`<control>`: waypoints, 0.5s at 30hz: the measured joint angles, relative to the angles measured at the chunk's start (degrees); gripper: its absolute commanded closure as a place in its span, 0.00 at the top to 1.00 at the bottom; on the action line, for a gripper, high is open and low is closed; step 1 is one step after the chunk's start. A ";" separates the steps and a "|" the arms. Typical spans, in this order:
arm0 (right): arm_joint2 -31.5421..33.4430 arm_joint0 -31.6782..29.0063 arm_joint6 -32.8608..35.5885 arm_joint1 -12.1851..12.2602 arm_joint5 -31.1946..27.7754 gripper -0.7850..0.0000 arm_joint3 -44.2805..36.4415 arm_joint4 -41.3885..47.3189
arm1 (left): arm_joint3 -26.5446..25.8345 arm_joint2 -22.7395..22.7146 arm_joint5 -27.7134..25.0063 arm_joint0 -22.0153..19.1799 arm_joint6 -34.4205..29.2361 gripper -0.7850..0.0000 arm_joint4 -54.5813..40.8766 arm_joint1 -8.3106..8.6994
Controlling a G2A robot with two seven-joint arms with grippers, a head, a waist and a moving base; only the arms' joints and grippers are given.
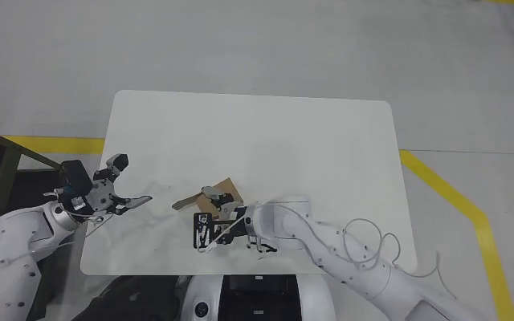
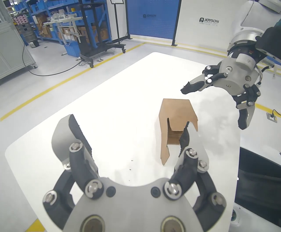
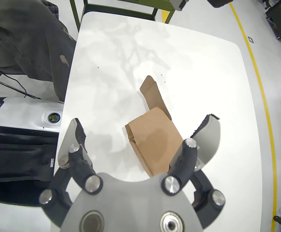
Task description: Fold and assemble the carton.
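A brown carton lies near the middle of the white table, partly folded into a sleeve. One flap sticks out flat, and the open end faces my left gripper. My right gripper hangs open just above the carton, its fingers spread to either side and touching nothing. My left gripper is open over the table's left side, a short way from the carton. From the left wrist, my left gripper is empty and my right gripper hovers beyond the box.
Small dark specks dot the table beyond the flap. A green metal frame stands off the table's left side. Yellow floor tape runs to the right. A loose cable loops along the right arm.
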 measured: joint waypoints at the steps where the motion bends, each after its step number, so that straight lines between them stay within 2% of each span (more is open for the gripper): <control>1: -0.25 1.17 -0.16 -0.51 0.12 1.00 0.98 1.25 | 0.26 -0.10 0.00 0.01 0.43 1.00 -0.02 0.08; 4: -0.27 2.92 -1.63 -1.19 0.35 1.00 3.00 2.95 | 0.29 -0.44 0.00 0.19 1.46 1.00 0.56 0.29; 15: -0.07 2.45 -1.86 -1.13 1.16 1.00 3.34 2.35 | 0.19 -0.64 0.01 0.35 2.04 1.00 1.04 0.36</control>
